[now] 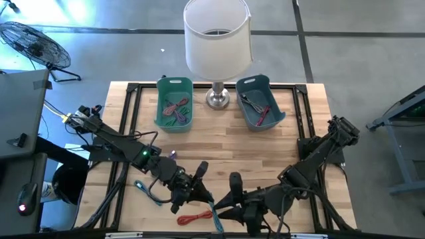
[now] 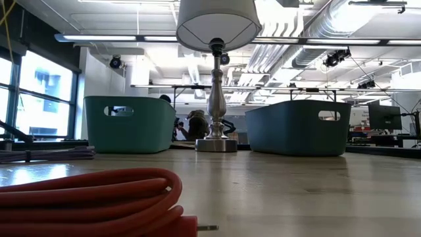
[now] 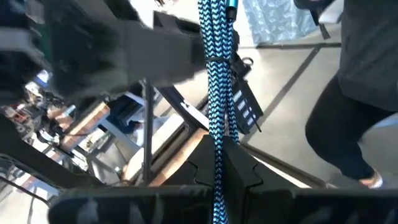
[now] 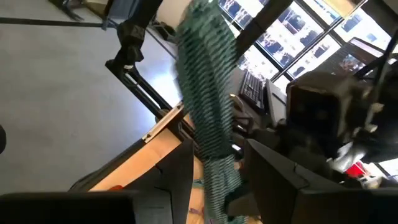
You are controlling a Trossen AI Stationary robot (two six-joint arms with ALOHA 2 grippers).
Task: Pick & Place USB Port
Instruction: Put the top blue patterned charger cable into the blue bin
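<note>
Blue-and-black braided cable (image 3: 217,93) runs straight up between the left end effector (image 3: 219,163) fingers in the left wrist view; the jaws are fully closed on it. In the right wrist view a green-patterned braided cable (image 4: 208,118) hangs between the right end effector (image 4: 217,163) fingers, which stand part open around it; whether they truly pinch it I cannot tell, and it may be the same cable as the blue one.

From above, both end effectors meet at the near edge of the worktop (image 1: 226,143), the left end effector (image 1: 199,192) coming in from the left and the right end effector (image 1: 229,199) from the right, almost touching, with a short blue length of cable (image 1: 216,214) between them. A red cable (image 1: 192,218) lies coiled below them on the wood, and it fills the foreground of the low view.

The move ahead turns on this: the green bin (image 1: 174,103) and the blue bin (image 1: 260,101) sit well away at the far side, flanking the lamp (image 1: 218,40). The left arm is nearer the green bin, the right arm nearer the blue one. The held cable's long axis runs roughly in line with the left fingers, so it would trail beneath during a carry.

Both arms are raised high and stretched forward, elbows out toward the worktop's sides, wrists turned inward at each other.
</note>
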